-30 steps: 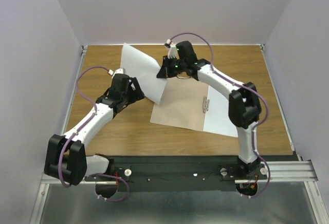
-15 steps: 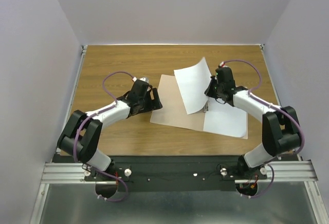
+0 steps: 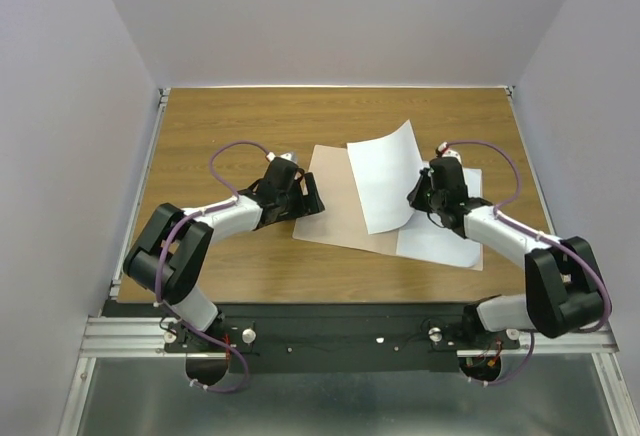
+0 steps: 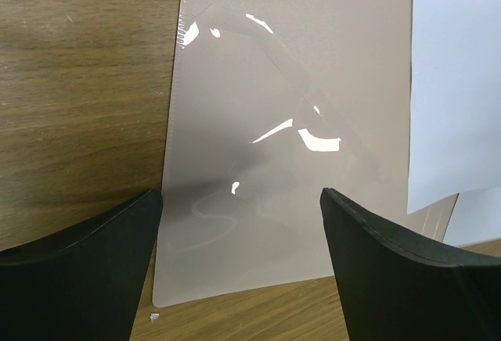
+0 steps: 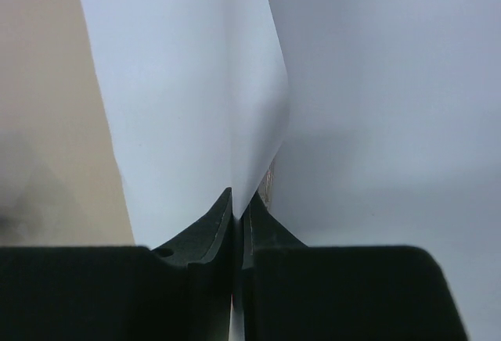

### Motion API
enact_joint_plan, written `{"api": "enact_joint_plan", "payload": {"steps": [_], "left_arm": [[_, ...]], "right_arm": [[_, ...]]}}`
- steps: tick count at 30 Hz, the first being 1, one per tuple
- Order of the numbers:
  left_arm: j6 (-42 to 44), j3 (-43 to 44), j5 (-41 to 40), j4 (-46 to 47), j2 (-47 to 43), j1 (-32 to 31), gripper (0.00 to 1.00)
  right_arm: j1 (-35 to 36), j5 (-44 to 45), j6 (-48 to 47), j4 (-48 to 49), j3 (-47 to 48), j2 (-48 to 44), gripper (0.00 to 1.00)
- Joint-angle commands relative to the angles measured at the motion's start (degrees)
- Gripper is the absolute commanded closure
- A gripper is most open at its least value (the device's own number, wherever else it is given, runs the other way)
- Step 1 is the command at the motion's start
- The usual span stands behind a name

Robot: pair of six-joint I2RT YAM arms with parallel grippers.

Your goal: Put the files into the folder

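The tan folder (image 3: 335,206) lies open on the table, and its left leaf fills the left wrist view (image 4: 290,122). One white file (image 3: 445,241) lies flat on the folder's right half. My right gripper (image 3: 420,196) is shut on the edge of the other white file (image 3: 385,176), which curves up over the folder's middle. In the right wrist view this held sheet (image 5: 188,83) stands between the closed jaws of my right gripper (image 5: 239,208), with the flat sheet (image 5: 391,83) to the right. My left gripper (image 3: 308,196) is open and empty at the folder's left edge (image 4: 239,196).
The wooden table (image 3: 220,126) has a raised rim and grey walls on three sides. A metal rail (image 3: 330,336) runs along the near edge by the arm bases. A sliver of the folder's metal clip (image 5: 270,184) shows by the right jaws.
My right gripper has carried the white file from the far middle to over the folder and lowered it to the right. My left gripper has moved right to the folder's left edge.
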Motion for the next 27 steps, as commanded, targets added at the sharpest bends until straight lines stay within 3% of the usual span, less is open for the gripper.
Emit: {"api": "enact_joint_plan", "payload": {"steps": [1,9,20,27], "left_arm": [[-0.3,-2.0,0.6,-1.4,1.7,-0.6,0.08],[-0.3,-2.5,0.8,-1.3,1.8,-0.7,0.08],[-1.0,-3.4,1.2,-0.8,1.7,-1.0,0.08],[-1.3,-3.5,1.6,-0.4,2.2,-1.3,0.08]], "right_arm": [[-0.1,5.7,-5.2,2.9,-1.3,-5.9,0.83],[0.1,-3.0,-6.4,7.1,-4.2,-7.2,0.82],[4.0,-2.3,-4.4,9.8,-5.3,-4.5,0.80],[4.9,-0.5,3.6,12.5,-8.7,-6.0,0.79]]}}
